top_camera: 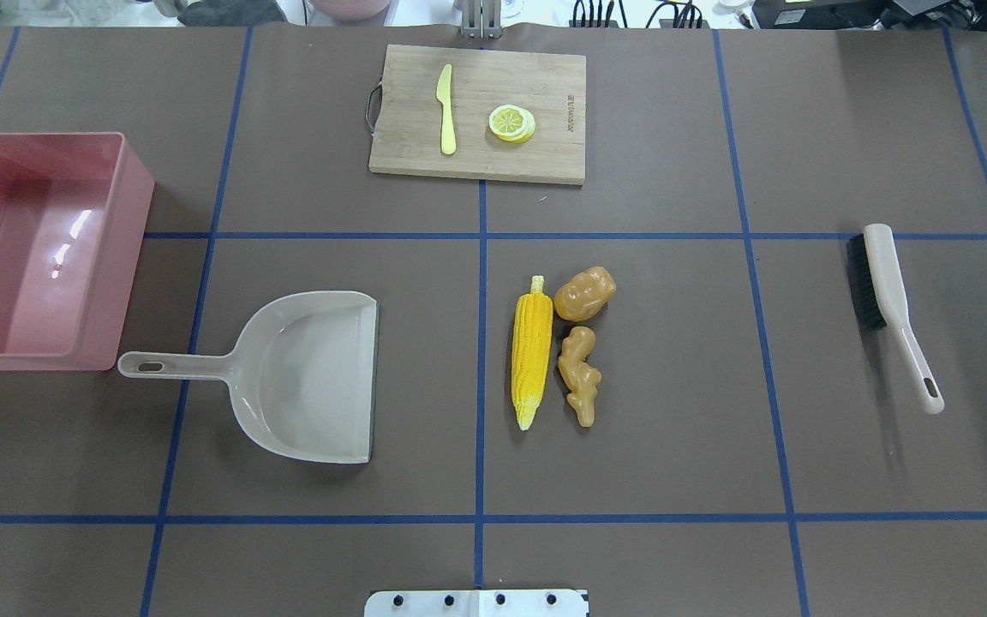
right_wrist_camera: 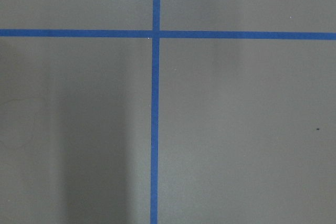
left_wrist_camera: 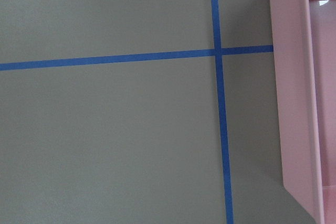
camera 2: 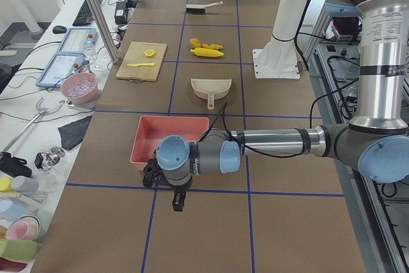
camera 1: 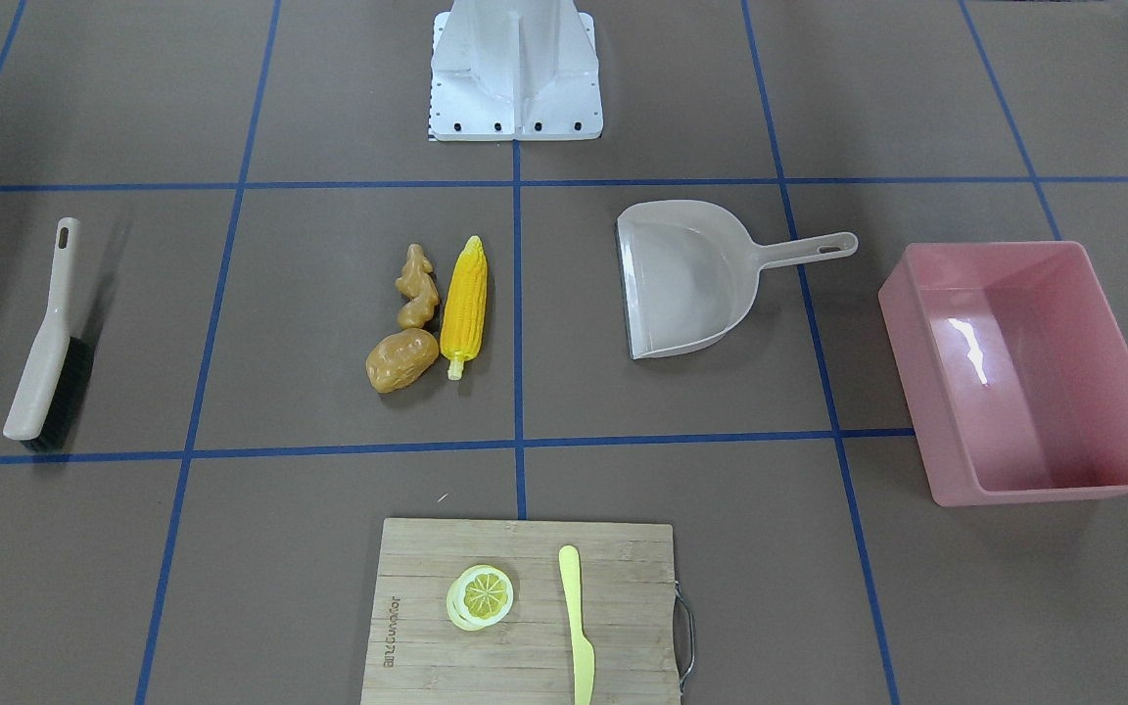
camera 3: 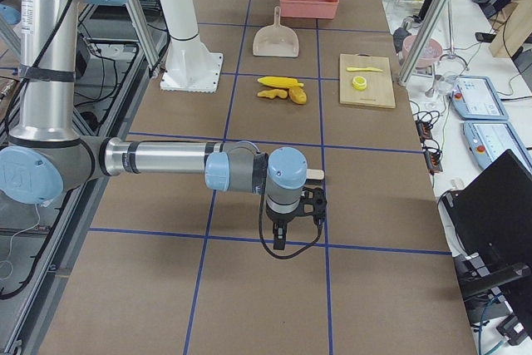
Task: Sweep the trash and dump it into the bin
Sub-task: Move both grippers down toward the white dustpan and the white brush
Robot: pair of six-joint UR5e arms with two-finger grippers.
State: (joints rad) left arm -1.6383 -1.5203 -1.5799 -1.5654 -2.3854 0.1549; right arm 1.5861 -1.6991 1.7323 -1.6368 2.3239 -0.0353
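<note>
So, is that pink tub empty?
Empty: the bin shows a bare floor from overhead, while the corn, ginger and potato lie on the table.
</note>
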